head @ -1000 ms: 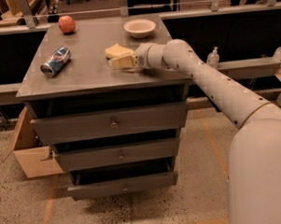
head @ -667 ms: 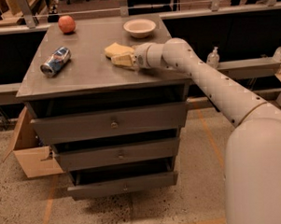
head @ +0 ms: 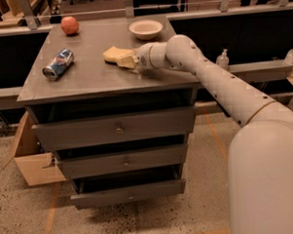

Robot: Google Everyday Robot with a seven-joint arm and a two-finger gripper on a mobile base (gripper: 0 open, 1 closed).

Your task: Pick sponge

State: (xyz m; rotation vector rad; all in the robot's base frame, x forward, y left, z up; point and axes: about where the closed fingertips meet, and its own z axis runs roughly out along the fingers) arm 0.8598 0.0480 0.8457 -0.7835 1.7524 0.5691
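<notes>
The sponge [head: 113, 54] lies on the desk [head: 86, 77], a little way from the bowl [head: 145, 28]. The gripper [head: 128, 60] is low over the desk, right at the sponge's side, and seems to touch it. I cannot tell if it is open or closed. The sponge is soft. A hold on just its edge could slip off, or a push could slide it away.
</notes>
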